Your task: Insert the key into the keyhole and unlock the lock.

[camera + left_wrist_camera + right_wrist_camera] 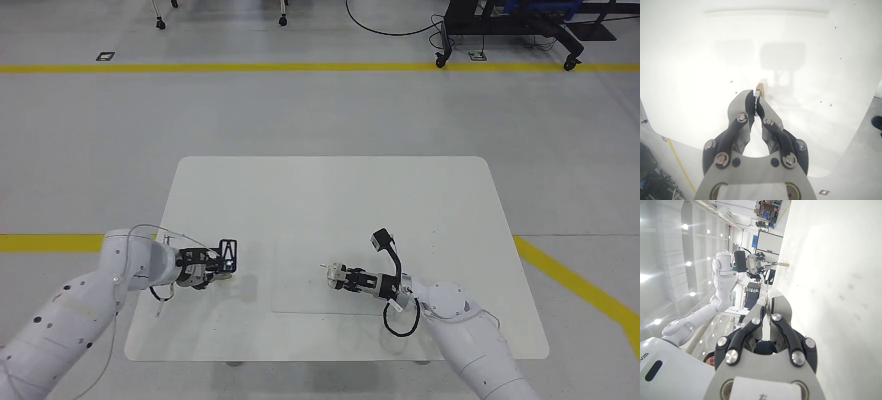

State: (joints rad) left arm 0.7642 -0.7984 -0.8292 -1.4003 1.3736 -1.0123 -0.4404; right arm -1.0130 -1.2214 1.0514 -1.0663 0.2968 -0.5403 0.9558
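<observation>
**Left gripper.** The claw is closed tight. Its black pads clamp the silver metal shackle of the small brass-coloured padlock. The padlock body projects past the fingertips and points down at the white rectangular table. The body hangs clear of the table surface. Location: over the left part of the table, about midway between its front and back edges.

**Right gripper.** The claw is closed, with almost no gap between the fingers. It grips the thin silver metal key, which is seen edge-on. The key blade projects a short way past the fingertips. Location: over about the middle of the table.

**Relation of parts.** The key points across the table toward the padlock. Key and padlock are well apart, with bare table surface between them. The key is not in the keyhole. The keyhole itself cannot be made out.
</observation>
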